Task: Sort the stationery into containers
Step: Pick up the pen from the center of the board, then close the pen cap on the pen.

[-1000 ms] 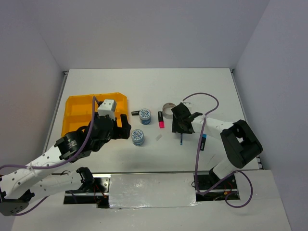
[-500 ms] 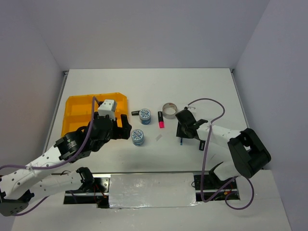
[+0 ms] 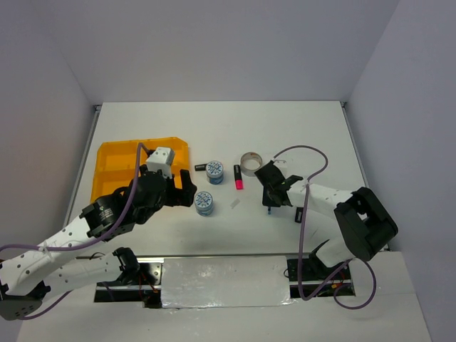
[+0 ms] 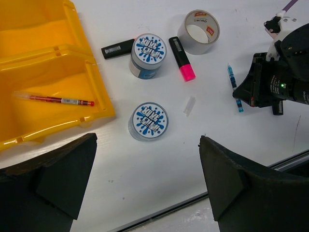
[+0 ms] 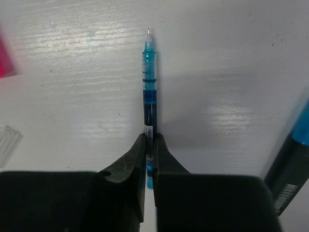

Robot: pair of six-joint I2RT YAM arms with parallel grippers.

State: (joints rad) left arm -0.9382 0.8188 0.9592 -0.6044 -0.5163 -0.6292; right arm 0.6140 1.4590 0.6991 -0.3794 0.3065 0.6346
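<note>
My right gripper [image 5: 150,137] is shut on the rear part of a blue pen [image 5: 149,77] that lies on the white table, tip pointing away. Seen from above, the right gripper [image 3: 269,201] sits just below the grey tape ring [image 3: 249,163]. My left gripper [image 4: 149,183] is wide open and holds nothing. It hovers just to the left of one blue-white jar. A second jar [image 4: 148,48], a black marker [image 4: 117,48] and a pink highlighter [image 4: 181,58] lie beyond. A red pen [image 4: 60,100] rests in a compartment of the yellow-orange tray [image 3: 114,160].
A small clear cap [image 4: 189,105] lies between the nearer jar and the blue pen. A blue-and-black marker [image 5: 289,164] lies right of the held pen. The table's near edge [image 4: 193,198] shows at the lower right of my left wrist view. Walls enclose the table on three sides.
My right gripper has come down toward the table, shifted slightly nearer, and closed its jaws on the blue pen. The left arm and the other items have not moved.
</note>
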